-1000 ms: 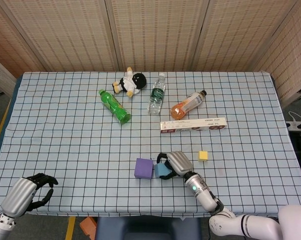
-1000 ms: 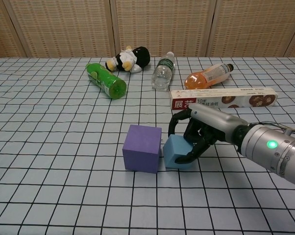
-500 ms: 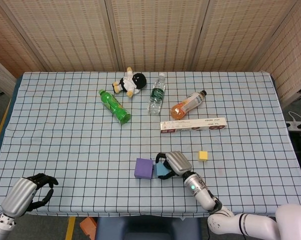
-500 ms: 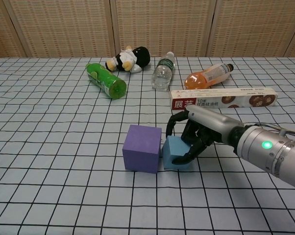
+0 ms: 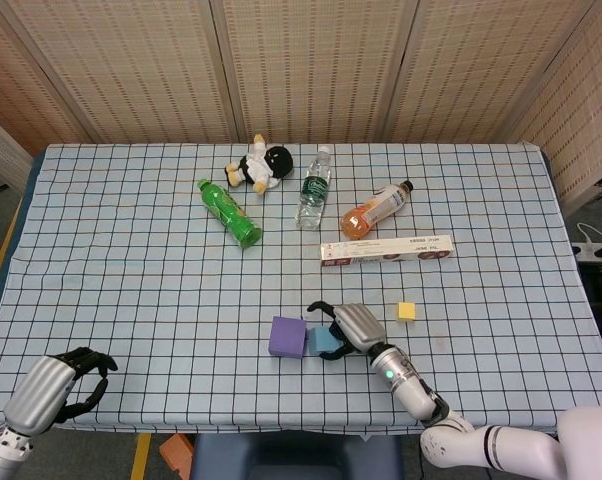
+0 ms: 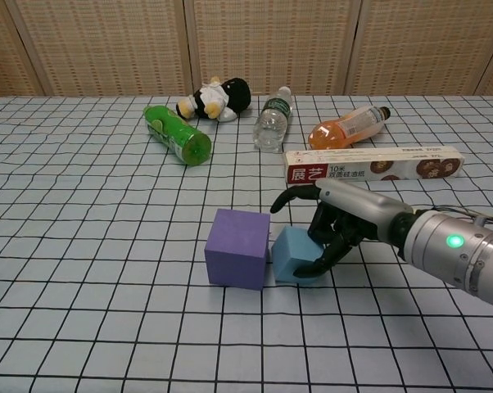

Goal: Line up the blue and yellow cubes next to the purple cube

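1. Since the earlier frame, we see the right hand (image 6: 332,229) loosening at the blue cube (image 6: 294,255): one finger now juts out over the cube's top edge, while the others curl against its right face, so contact remains but the grip looks half released
2. We judge the blue cube was set here to start the row; it sits just beside the purple cube (image 6: 239,248), low in the middle of the frame
3. Our yellow cube (image 5: 407,311) lies apart to the right, not yet lined up
4. Our left hand (image 5: 59,385) rests curled and empty at the lower left
5. On the long box (image 6: 372,164) we read "展艺"; the smaller print is unclear
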